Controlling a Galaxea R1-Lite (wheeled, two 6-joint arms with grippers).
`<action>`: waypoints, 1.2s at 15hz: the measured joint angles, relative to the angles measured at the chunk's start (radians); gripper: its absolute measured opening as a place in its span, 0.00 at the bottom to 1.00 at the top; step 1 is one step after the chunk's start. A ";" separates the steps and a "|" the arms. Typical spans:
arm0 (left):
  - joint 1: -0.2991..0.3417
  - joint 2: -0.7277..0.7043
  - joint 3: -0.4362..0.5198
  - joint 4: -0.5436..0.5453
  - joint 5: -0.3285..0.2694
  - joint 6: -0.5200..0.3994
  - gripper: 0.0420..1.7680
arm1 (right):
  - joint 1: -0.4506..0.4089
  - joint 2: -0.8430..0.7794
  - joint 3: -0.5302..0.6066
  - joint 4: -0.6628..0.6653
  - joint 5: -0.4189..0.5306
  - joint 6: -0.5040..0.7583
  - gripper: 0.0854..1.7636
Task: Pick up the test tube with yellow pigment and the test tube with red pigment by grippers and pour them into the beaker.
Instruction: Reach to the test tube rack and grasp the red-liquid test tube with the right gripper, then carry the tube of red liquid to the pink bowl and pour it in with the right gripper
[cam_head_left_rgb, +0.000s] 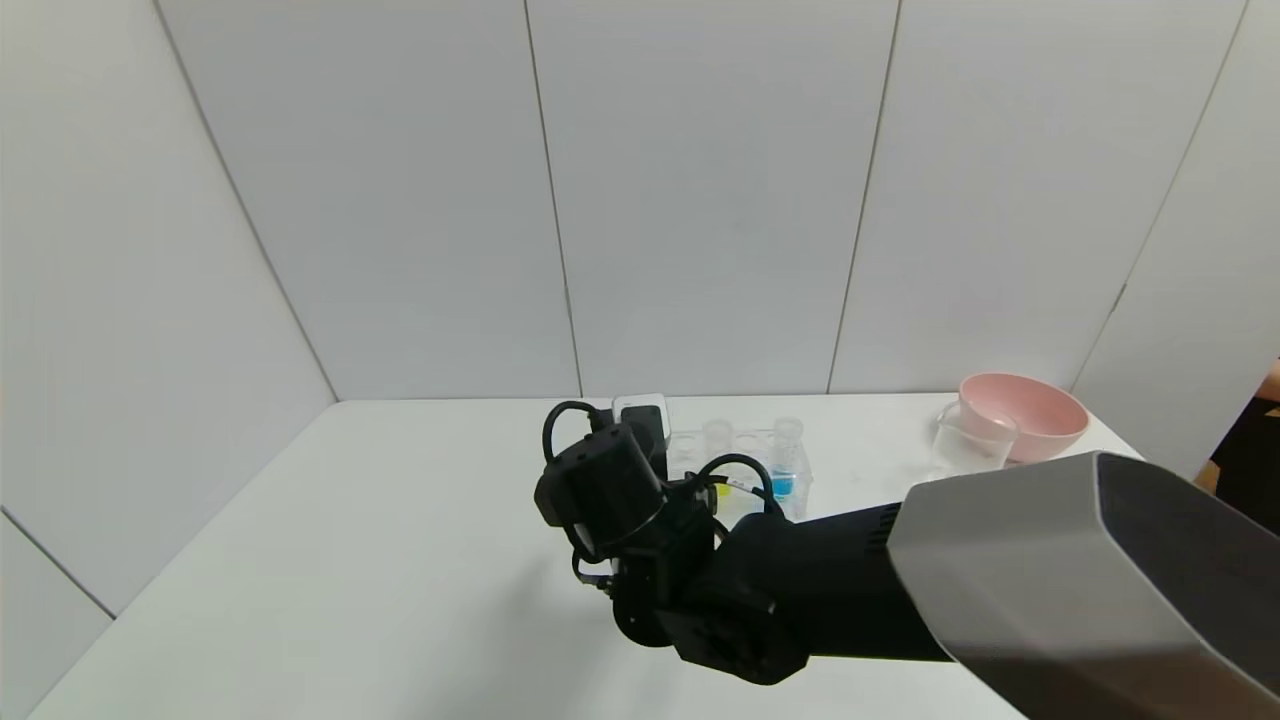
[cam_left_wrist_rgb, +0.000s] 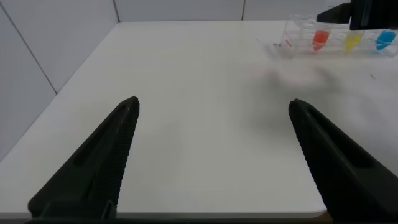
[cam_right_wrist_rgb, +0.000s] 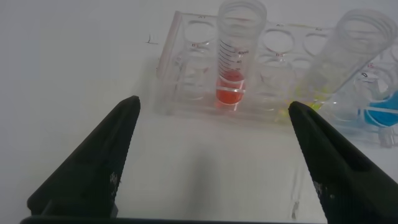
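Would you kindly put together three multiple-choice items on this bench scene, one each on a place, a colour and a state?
1. Where does the beaker stand?
A. beside the pink bowl
B. inside the test tube rack
C. at the table's left edge

2. What colour is the liquid in the upright tube nearest the rack's end, in the right wrist view?
A. green
B. red
C. black

3. How is the right gripper?
A. shut on a tube
B. open, holding nothing
C. shut, holding nothing

Answers: 1 A, the beaker sits right against the bowl at far right. 2 B, the test tube with red pigment stands there. 3 B, its fingers are spread wide before the rack.
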 joint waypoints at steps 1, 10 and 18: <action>0.000 0.000 0.000 0.000 0.000 0.000 0.97 | -0.006 0.019 -0.024 0.002 -0.001 -0.006 0.97; 0.000 0.000 0.000 0.000 0.000 0.000 0.97 | -0.092 0.143 -0.207 -0.003 -0.003 -0.090 0.97; 0.000 0.000 0.000 0.000 0.000 0.000 0.97 | -0.095 0.152 -0.252 -0.001 -0.002 -0.106 0.97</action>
